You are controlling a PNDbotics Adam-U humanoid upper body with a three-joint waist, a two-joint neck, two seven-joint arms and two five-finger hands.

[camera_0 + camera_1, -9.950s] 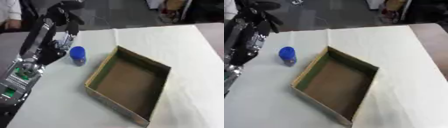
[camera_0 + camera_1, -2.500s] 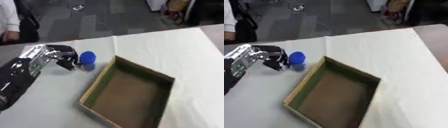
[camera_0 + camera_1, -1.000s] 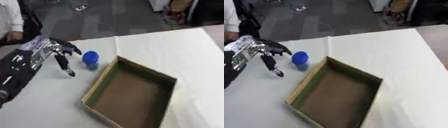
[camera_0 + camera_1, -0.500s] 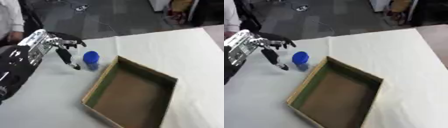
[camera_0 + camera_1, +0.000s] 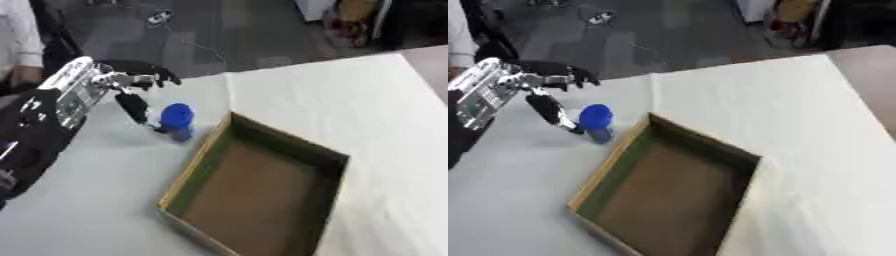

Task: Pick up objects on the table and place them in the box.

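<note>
A small blue bottle point(image 5: 178, 121) with a round cap stands upright on the white table, just left of the cardboard box point(image 5: 325, 159). The box is open, brown inside, and nothing lies in it. My left hand point(image 5: 129, 88) comes in from the left with its fingers spread. One black finger point(image 5: 136, 108) reaches down to the left side of the bottle, close to it or touching it; I cannot tell which. The other fingers point away over the table's far edge. Nothing is held. My right hand shows in neither view.
The table point(image 5: 367, 100) is covered with a white cloth that runs wide to the right of the box. Dark floor lies beyond the far edge. A person in white stands at the far left edge, away from the objects.
My left hand has moved well down and across toward the bottle, its downward finger now next to it. The bottle has moved closer to the box, which has kept its place on the table.
</note>
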